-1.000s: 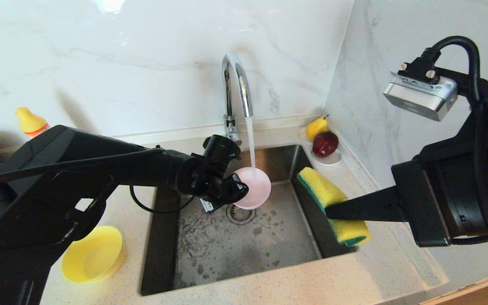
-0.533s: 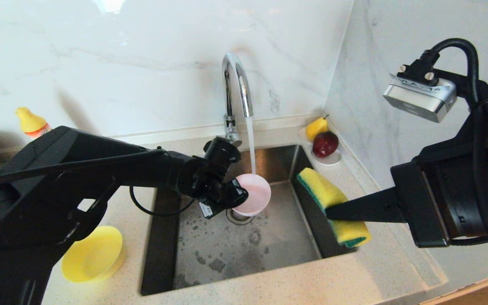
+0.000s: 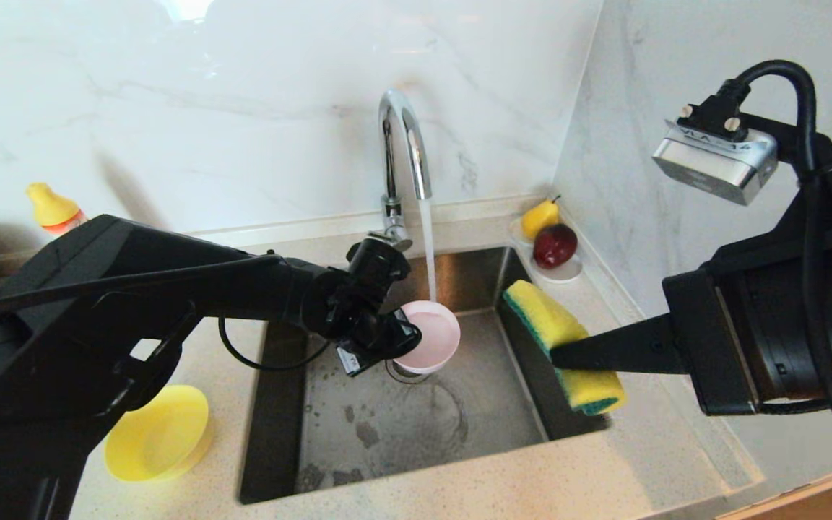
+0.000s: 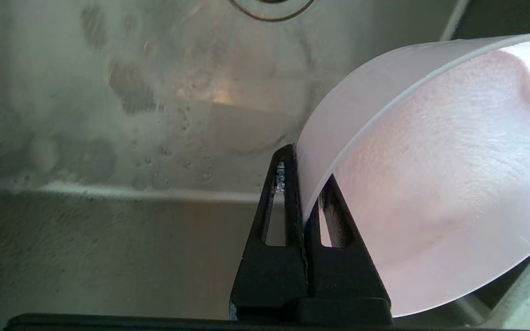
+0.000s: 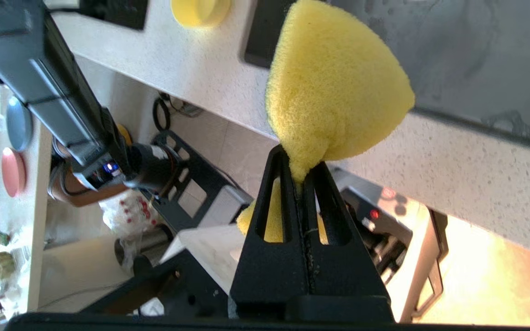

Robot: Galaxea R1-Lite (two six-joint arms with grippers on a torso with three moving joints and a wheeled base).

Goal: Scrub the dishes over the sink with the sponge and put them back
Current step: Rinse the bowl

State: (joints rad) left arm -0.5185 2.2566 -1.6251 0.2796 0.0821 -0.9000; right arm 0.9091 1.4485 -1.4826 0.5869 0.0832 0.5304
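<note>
Where the speckled counter (image 3: 459, 484) meets the marble wall, the sink (image 3: 416, 426) sits as a square steel basin with a wet floor, and its curved chrome tap (image 3: 403, 144) pours a stream of water straight down. Reaching in from the left side, the left gripper (image 3: 405, 334) hangs over the drain, its fingers (image 4: 288, 193) pinched together on the rim of the pink bowl (image 3: 430, 334), one inside the wall and one outside. That bowl is held tilted above the strainer, mouth up, with the stream falling into it. On the right, the right gripper (image 3: 564, 355) hovers over the basin's right edge, fingers (image 5: 283, 184) clamped tight on the sponge (image 3: 557, 332), squeezing it at the middle so that the yellow foam bulges past the tips; its green scouring side faces the sink. The sponge is apart from the pink bowl. A yellow bowl (image 3: 159, 432) rests on the counter left of the basin. In the far right corner a white saucer (image 3: 568, 273) carries a red apple (image 3: 555, 245) and a yellow pear (image 3: 539, 217).
</note>
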